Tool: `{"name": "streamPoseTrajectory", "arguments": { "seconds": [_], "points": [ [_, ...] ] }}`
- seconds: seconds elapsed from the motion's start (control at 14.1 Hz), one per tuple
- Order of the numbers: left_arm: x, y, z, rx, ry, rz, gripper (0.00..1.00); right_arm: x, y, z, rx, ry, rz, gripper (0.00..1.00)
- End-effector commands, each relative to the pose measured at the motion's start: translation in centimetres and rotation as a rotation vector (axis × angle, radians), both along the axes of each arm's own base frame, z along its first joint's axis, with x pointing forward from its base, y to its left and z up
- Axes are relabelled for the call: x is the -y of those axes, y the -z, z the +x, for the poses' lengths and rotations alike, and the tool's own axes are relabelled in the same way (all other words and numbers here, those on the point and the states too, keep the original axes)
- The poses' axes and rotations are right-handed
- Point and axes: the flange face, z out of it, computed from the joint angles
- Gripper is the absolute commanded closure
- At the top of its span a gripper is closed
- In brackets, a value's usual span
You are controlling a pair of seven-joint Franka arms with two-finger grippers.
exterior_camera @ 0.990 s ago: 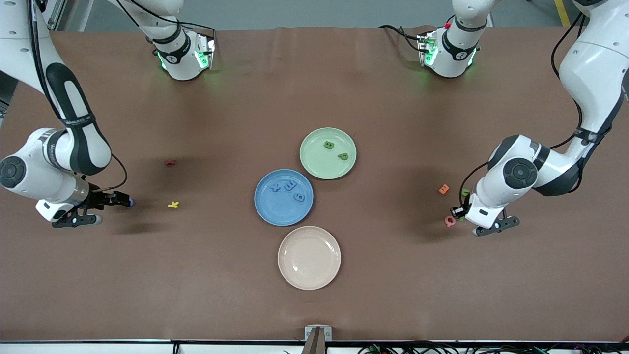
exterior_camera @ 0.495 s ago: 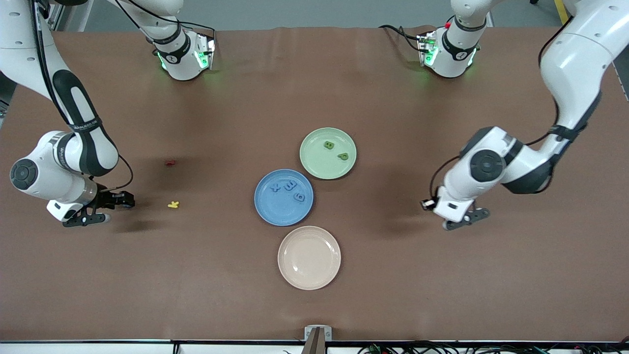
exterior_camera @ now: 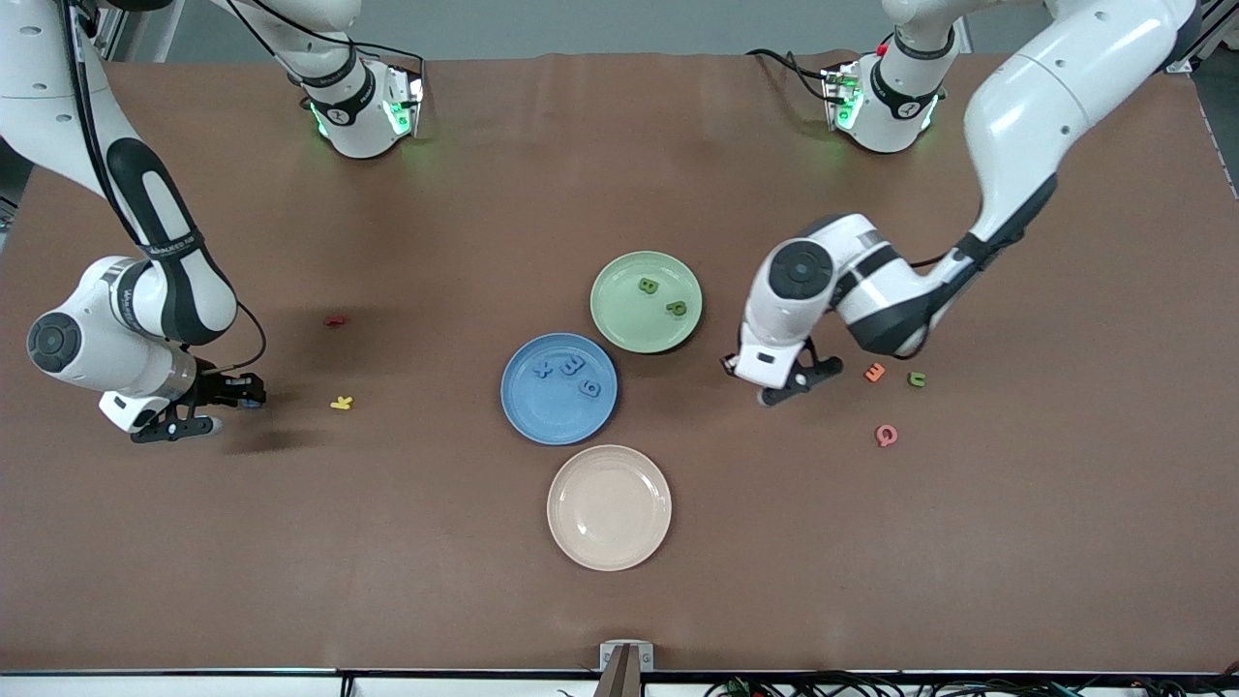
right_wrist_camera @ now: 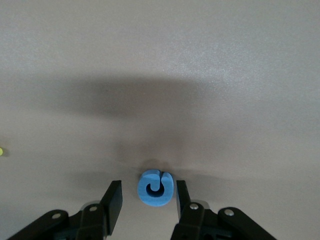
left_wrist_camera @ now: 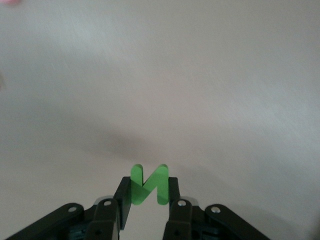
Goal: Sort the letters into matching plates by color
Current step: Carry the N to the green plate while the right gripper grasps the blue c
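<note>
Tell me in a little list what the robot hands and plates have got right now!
Left gripper: shut on a green letter, over the table beside the green plate
Right gripper: open around a blue letter on the table
Blue plate: three blue letters
Green plate: two green letters
Loose: one more green letter on the table

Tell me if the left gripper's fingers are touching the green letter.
Touching. The left wrist view shows the green letter pinched upright between both fingers of the left gripper, with no gap on either side.
</note>
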Motion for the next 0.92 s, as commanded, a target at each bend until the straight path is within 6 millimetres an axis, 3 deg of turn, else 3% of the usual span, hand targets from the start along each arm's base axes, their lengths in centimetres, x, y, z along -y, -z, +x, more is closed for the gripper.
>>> {"name": "streamPoseTrajectory", "arguments": {
  "seconds": [0.0,0.28,0.57,0.71,0.85],
  "points": [
    [3.6,-0.4,-2.7,0.0,-0.065,0.01,1.0,0.6,0.4,-0.5,-0.001,-0.011,-0.003,0.48],
    [9.4,-0.2,-8.0,0.001,-0.145,0.002,1.0,0.8,0.5,-0.5,-0.003,-0.003,-0.001,0.48],
    [14.0,-0.1,-12.1,0.002,-0.199,-0.076,0.99,0.8,0.9,-0.5,0.0,0.0,-0.002,0.48],
    [15.5,0.2,-13.8,-0.003,-0.214,-0.096,0.98,0.9,1.2,-0.4,0.009,0.002,-0.003,0.48],
    [15.8,1.1,-14.7,-0.01,-0.213,-0.084,0.98,0.9,1.6,-0.4,0.017,0.002,-0.004,0.48]
  ]
}}
